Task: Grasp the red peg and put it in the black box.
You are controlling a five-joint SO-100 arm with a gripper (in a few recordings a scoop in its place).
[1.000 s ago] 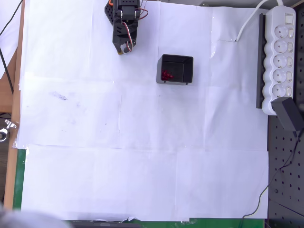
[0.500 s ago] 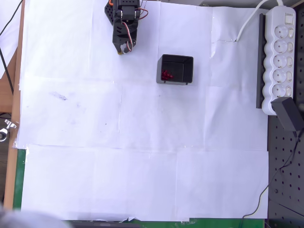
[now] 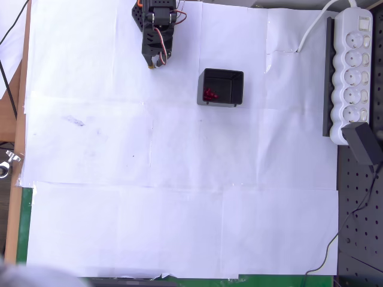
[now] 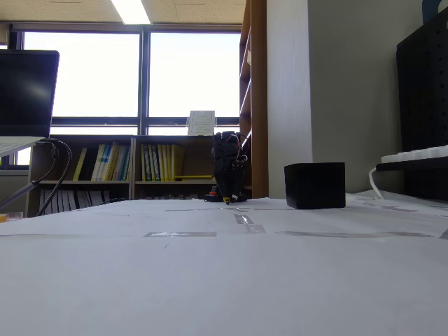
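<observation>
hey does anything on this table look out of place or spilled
Nothing spilled. The red pegs sit clustered inside the black box, and the pincer hangs apart from it. Only a faint grey smudge marks the white paper.

From my seat, the arm's base ran off the top edge of the overhead view, and the gripper (image 3: 153,61) was too small for me to tell how its jaws stood. Inside the black box (image 3: 220,87) the red pegs (image 3: 209,94) merged into one cluster I could not count. In the fixed view the box wall (image 4: 315,185) hid its contents. The power strip (image 3: 353,66) was whole near the overhead view's right edge.
</observation>
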